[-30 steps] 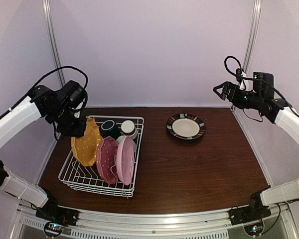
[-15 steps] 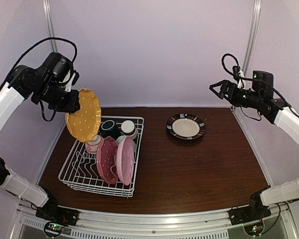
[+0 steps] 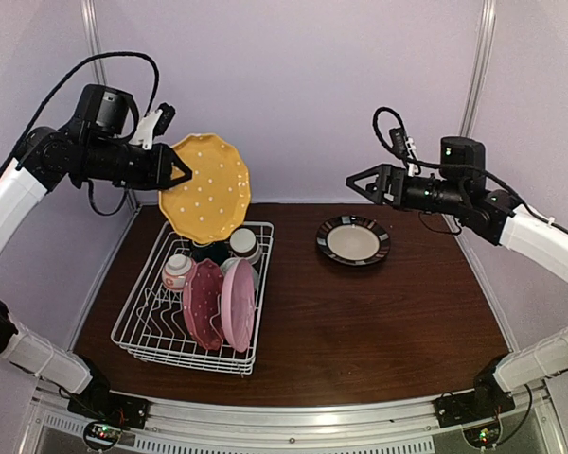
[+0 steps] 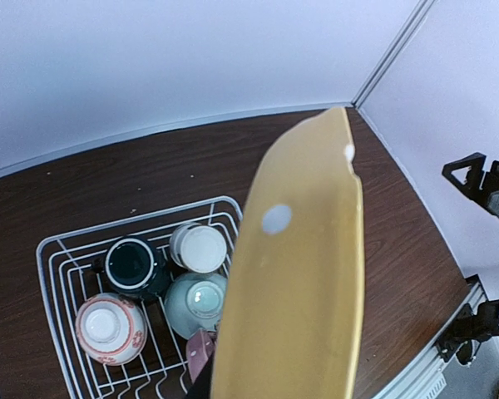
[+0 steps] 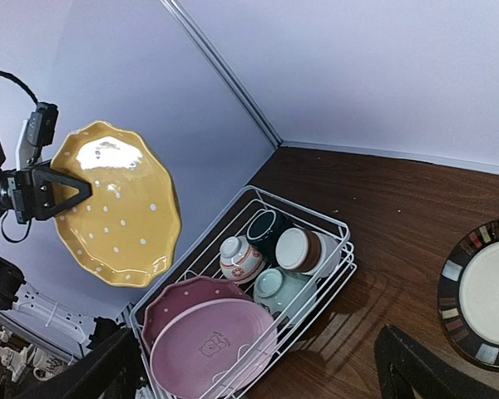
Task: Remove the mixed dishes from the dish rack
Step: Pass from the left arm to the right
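The yellow dotted plate [image 3: 211, 187] is in the air above the far end of the dish rack [image 3: 133, 323], clear of the wires and of the cups beneath it. It stands nearly upright on edge, its dotted face turned toward the right arm and partly toward the top camera. Its longer visible span runs from upper left down to lower right. From the left wrist it shows almost edge-on, stretching straight away from the camera toward the table's far right corner. The left gripper [image 3: 184, 174] is clamped on the plate's left rim and reaches in level from the side. Its fingers are hidden behind the plate in its own camera, so the grasp is read from the other two views.

In the rack below, four cups sit at the far end:
- the dark green cup [image 4: 133, 264]
- the beige-brown cup [image 4: 199, 248]
- the white-red patterned cup [image 4: 108, 327]
- the pale green cup [image 4: 196, 301]

Nearer the arms, the red-pink dotted plate [image 3: 203, 303] and the light pink plate [image 3: 238, 303] stand on edge side by side in the wire slots, their faces seemingly toward the left.

To the right of the rack and apart from it, the dark brown plate [image 3: 353, 240] lies flat on the table [image 3: 407, 326]. The right gripper [image 3: 357, 179] hangs above it, pointing toward the yellow plate, fingers spread wide and holding nothing.
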Controlling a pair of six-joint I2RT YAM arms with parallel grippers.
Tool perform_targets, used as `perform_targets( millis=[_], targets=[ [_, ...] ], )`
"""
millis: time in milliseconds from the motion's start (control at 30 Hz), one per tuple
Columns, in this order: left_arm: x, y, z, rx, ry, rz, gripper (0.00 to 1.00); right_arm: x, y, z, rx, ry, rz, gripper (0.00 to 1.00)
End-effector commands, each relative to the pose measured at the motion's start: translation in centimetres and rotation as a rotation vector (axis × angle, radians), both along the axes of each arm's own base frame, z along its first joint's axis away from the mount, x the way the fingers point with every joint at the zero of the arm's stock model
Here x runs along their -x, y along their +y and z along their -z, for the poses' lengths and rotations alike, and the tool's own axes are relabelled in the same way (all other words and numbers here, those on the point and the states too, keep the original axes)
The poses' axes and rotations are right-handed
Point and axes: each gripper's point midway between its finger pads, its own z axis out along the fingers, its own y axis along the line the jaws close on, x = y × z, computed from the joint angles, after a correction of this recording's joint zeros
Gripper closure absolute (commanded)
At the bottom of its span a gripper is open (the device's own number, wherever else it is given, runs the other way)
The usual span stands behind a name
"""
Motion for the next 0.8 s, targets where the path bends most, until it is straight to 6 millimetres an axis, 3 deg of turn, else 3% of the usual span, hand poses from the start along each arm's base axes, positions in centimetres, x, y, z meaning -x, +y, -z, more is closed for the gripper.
perform_targets(
  millis=[0, 167, 367, 767],
  targets=[
    [-0.1, -3.4, -6.5, 0.245, -0.203, 0.141, 1.0, 1.7, 3.1, -0.4, -0.063, 0.007, -0.087, 0.02],
    [0.4, -5.2, -6.9, 0.346, -0.213, 0.222, 1.0, 3.3, 5.8, -0.2, -0.116, 0.033, -0.145, 0.07],
    [0.7, -6.8, -6.6, 0.409, -0.195, 0.301, 1.0, 4.5, 8.9, 0.5, -0.155, 0.077, -0.215, 0.2],
    [0.7, -8.3, -5.5, 0.478, -0.155, 0.352, 1.0, 4.6, 12.4, 0.8, -0.201, 0.114, -0.254, 0.45]
  ],
)
